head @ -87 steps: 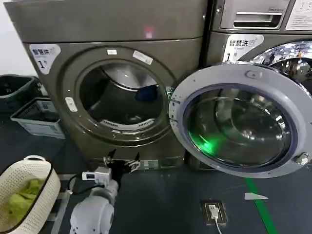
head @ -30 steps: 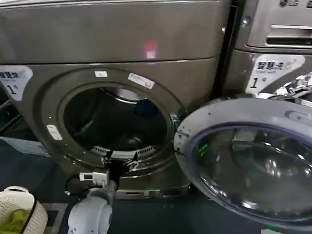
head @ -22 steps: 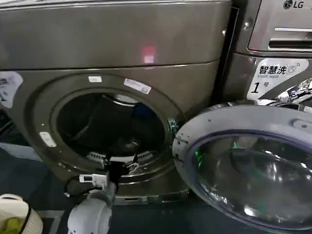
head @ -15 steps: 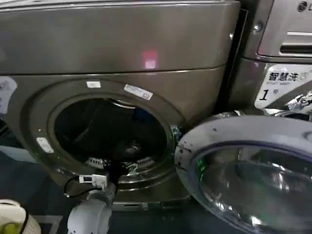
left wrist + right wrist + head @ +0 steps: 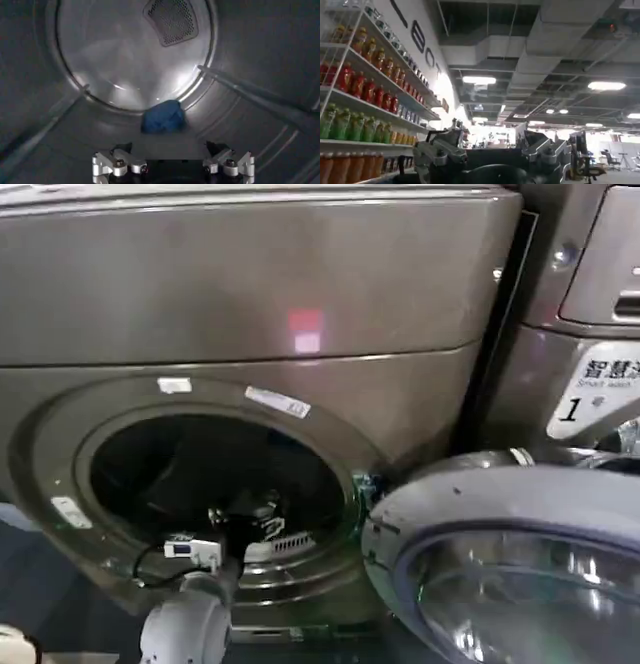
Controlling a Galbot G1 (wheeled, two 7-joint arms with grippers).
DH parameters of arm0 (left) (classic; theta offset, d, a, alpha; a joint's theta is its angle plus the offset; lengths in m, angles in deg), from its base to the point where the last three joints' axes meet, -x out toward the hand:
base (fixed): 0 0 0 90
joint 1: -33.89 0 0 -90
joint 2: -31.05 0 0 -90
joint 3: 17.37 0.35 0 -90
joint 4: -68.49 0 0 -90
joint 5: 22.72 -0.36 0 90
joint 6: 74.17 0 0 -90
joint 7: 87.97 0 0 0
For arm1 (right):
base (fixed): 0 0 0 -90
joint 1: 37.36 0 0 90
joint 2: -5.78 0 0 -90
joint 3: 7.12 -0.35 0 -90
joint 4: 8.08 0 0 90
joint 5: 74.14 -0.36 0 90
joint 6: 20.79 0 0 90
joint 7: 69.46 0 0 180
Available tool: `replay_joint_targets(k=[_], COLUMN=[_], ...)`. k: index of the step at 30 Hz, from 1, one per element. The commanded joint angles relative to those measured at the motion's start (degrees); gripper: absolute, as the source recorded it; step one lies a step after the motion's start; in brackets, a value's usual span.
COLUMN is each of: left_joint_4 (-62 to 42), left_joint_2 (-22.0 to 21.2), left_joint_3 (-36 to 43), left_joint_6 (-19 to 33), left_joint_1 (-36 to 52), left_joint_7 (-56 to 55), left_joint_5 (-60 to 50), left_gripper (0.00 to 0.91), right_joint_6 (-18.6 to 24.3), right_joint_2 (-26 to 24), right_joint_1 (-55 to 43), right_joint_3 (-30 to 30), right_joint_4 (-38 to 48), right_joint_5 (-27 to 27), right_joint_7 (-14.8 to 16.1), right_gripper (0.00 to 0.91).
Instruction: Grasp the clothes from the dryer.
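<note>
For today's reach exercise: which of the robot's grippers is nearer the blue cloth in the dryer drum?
Left. The left gripper is open inside the dryer, facing the blue cloth; the right gripper points away at shelves and ceiling.

The left arm reaches forward from below, its white wrist low and its left gripper (image 5: 240, 519) pushed ahead, fingers (image 5: 112, 162) spread wide with nothing between them. The right gripper (image 5: 492, 152) points upward, its fingers (image 5: 440, 150) parted and empty.

A white sticker (image 5: 597, 389) on the neighbouring machine (image 5: 590, 334) reads "1" under Chinese characters
</note>
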Motion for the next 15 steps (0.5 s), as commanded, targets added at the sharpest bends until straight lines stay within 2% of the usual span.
replay_joint_targets(k=[1, 3, 5, 6, 7, 10, 12, 13, 14, 15], left_joint_4=[-6.2, -9.2, -11.7, -12.9, -13.4, -13.3, -14.8, -15.1, -15.2, -14.9], left_joint_2=[-1.0, -0.7, -0.2, -0.2, 0.1, 1.3, 2.3, 2.7, 3.2, 3.7], left_joint_3=[-0.4, -0.4, -0.5, -0.7, -0.8, -1.0, -1.2, -1.2, -1.2, -1.0], left_joint_6=[-2.8, -2.8, -2.8, -2.8, -2.8, -2.8, 8.1, 10.1, 18.0, 23.5], left_joint_1=[5.1, 7.9, 10.3, 11.8, 12.9, 16.5, 19.0, 19.8, 20.6, 20.7], left_joint_7=[-0.3, 2.8, 10.3, 15.7, 25.8, 45.0, 54.7, 58.6, 65.5, 68.2], left_joint_5=[-5.8, -9.6, -16.3, -19.3, -28.2, -39.7, -49.5, -50.9, -53.6, -56.5], left_gripper=[0.907, 0.907, 0.907, 0.907, 0.907, 0.907, 0.907, 0.907, 0.907, 0.907], right_joint_6=[0.0, -0.1, -0.1, -0.1, -0.1, 0.0, 0.1, 0.0, 0.0, 0.1], right_joint_2=[-0.4, -0.4, -0.4, -0.4, -0.3, -0.2, -0.2, -0.1, -0.1, -0.1], right_joint_1=[-0.2, -0.1, -0.1, -0.1, 0.0, 0.1, 0.1, 0.1, 0.2, 0.2], right_joint_3=[0.0, 0.0, 0.0, -0.1, -0.1, -0.3, -0.4, -0.4, -0.5, -0.7], right_joint_4=[0.0, 0.0, 0.1, 0.1, 0.1, 0.3, 0.4, 0.4, 0.5, 0.6], right_joint_5=[-0.1, -0.1, -0.2, -0.3, -0.3, -0.3, -0.3, -0.3, -0.3, -0.3], right_joint_7=[0.0, 0.0, 0.0, 0.1, 0.1, 0.1, 0.1, 0.2, 0.3, 0.3], right_gripper=[0.907, 0.907, 0.907, 0.907, 0.907, 0.907, 0.907, 0.907, 0.907, 0.907])
